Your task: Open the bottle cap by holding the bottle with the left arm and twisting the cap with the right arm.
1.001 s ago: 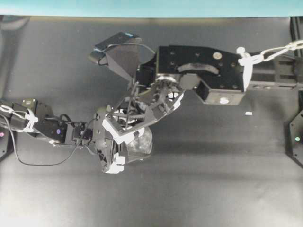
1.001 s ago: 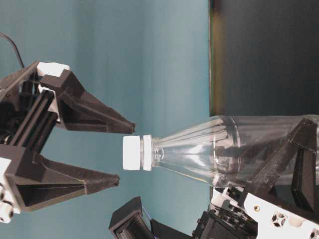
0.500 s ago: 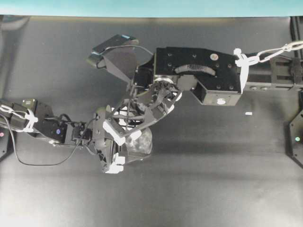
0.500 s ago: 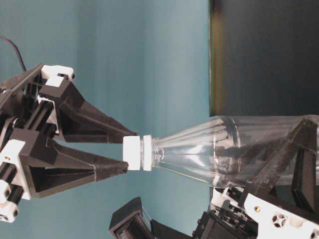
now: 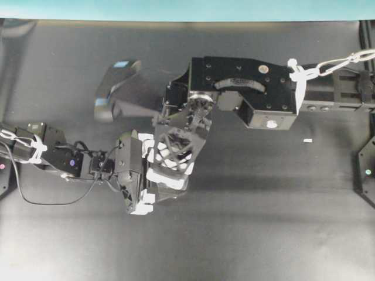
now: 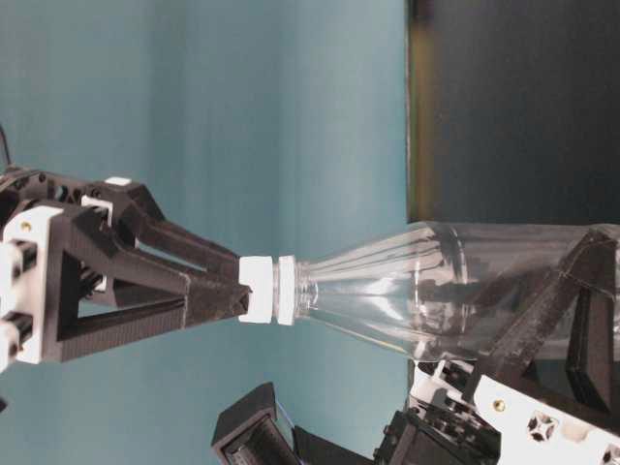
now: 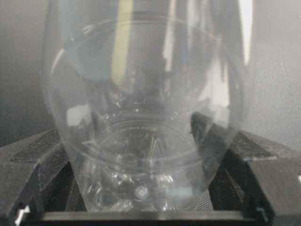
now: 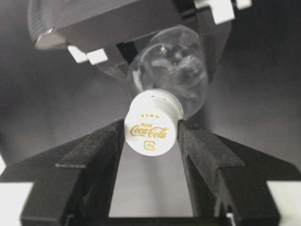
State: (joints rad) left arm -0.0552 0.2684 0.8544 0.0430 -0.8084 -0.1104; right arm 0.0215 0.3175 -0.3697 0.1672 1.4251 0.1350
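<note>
Right hand [image 8: 150, 136] closed from wide onto bottle cap [image 8: 151, 127], wrist rolled; left hand [image 7: 146, 188] held bottle [image 6: 455, 291]. Twisting under way.

Black arms, screw-studded block [image 5: 243, 91], white cable ties, lattice claw fingers [image 5: 176, 146]

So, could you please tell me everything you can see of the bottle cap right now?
The bottle cap is small, round, white and looks like plastic, with gold Coca-Cola lettering on its top. It sits on the neck of the clear bottle, above a white collar ring. The right gripper has its black jaws pressed against its two opposite sides. Whether it has loosened cannot be told.
</note>
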